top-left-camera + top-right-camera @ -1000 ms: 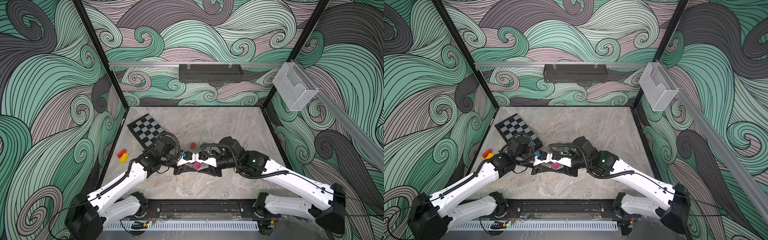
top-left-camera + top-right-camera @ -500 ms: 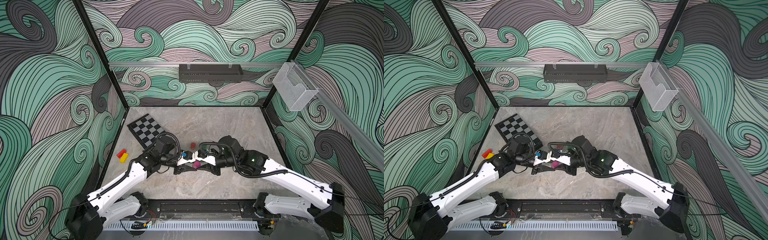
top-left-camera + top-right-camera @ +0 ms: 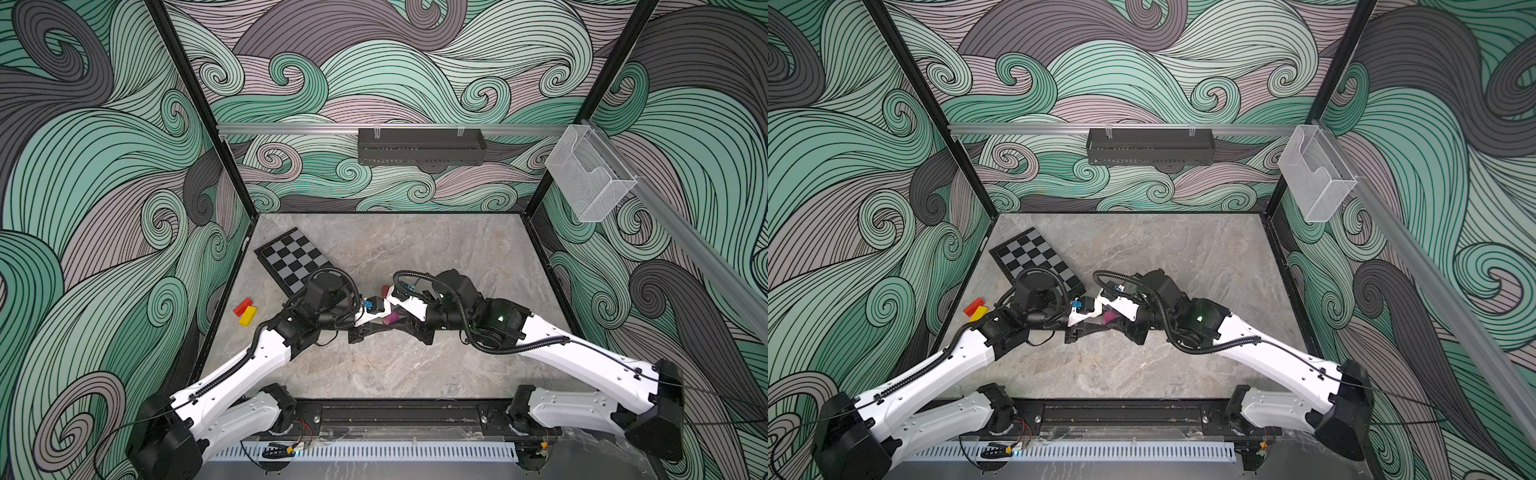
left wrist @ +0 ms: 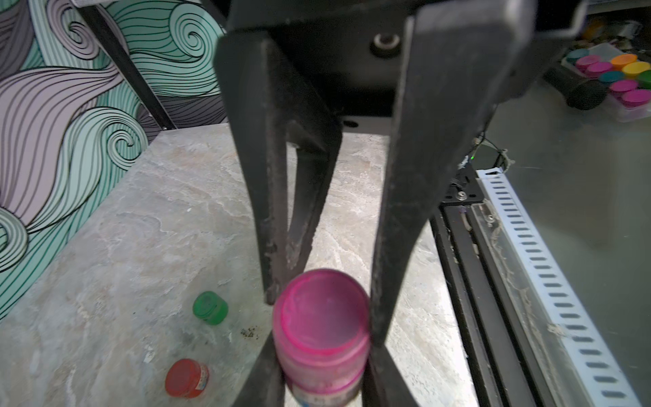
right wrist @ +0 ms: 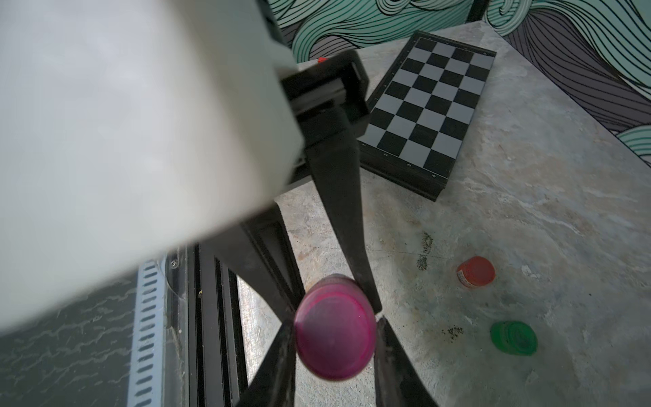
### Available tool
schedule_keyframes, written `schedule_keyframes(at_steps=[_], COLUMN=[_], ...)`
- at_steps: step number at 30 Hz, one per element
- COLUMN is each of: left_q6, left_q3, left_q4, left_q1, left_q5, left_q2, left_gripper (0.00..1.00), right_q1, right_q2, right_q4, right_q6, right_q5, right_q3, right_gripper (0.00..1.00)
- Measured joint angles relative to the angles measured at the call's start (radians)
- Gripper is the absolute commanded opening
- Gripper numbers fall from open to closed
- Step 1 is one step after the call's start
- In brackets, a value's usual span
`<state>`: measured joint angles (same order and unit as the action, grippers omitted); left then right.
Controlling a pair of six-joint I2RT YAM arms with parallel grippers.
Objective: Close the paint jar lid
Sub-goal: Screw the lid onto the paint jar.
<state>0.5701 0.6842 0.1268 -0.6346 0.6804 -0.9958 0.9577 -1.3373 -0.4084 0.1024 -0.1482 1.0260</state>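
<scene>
Since a screw lid only turns if the pot under it can't spin along, the arms have split the job. The left gripper (image 4: pixel 322 356), reaching in from about 8 o'clock, is clamped tight around the body of the magenta paint jar (image 4: pixel 320 378). The right gripper (image 5: pixel 334 329), coming from 4 o'clock, has its fingers pinched snug on the sides of the lid (image 5: pixel 334 341). So my guess is one's the vise and the other's the wrench. In both top views the jar sits between the two wrists, a touch toward 6 o'clock from the middle of the table (image 3: pixel 436 365). I can't tell if it's standing on the table or lifted slightly. The lid is sitting on the mouth, but nothing shows whether it's threaded down all the way. You can't see inside with the cap on, though I'd bet magenta paint given the staining. There's a small red jar (image 3: pixel 385 288) just at 12 o'clock from it and a green jar (image 5: pixel 513 337) nearby, both capped, so their contents are hidden too. The checkerboard (image 3: pixel 293 261) lies at 10 o'clock and two blocks, red (image 3: pixel 243 306) and yellow (image 3: pixel 248 316), at 9 o'clock, all well out of the way. The clear bin (image 3: pixel 590 174) on the wall at 2 o'clock looks empty. The black tray (image 3: pixel 420 146) up at 12 o'clock is too shallow an angle to see into.
</scene>
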Motion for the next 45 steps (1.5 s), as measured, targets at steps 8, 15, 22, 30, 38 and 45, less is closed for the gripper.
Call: schedule_keyframes(at_steps=[8, 15, 22, 30, 38, 45], left_q6=[-0.055, -0.082, -0.100, -0.092, -0.026, 0.033], left_q3=[-0.018, -0.018, -0.019, -0.016, 0.054, 0.093], left_q4=[-0.097, -0.132, -0.132, -0.108, 0.044, 0.130], left_q1=[0.002, 0.002, 0.004, -0.002, 0.009, 0.018], left_q5=[-0.106, -0.171, -0.191, -0.099, 0.126, 0.231], left_q2=[0.012, 0.012, 0.010, 0.016, -0.008, -0.048], left_gripper=[0.08, 0.07, 0.07, 0.08, 0.08, 0.08], right_q1=[0.040, 0.079, 0.084, 0.003, -0.119, -0.121], right_q2=[-0.046, -0.105, -0.139, -0.030, 0.177, 0.151], right_q4=[-0.021, -0.078, -0.111, -0.090, -0.065, -0.065], right_q6=[-0.345, -0.584, -0.666, -0.436, -0.040, 0.179], right_q5=[0.194, 0.318, 0.343, 0.172, -0.161, -0.293], right_q3=[0.068, 0.148, 0.190, 0.171, 0.066, -0.016], right_gripper=[0.00, 0.00, 0.39, 0.72, 0.76, 0.66])
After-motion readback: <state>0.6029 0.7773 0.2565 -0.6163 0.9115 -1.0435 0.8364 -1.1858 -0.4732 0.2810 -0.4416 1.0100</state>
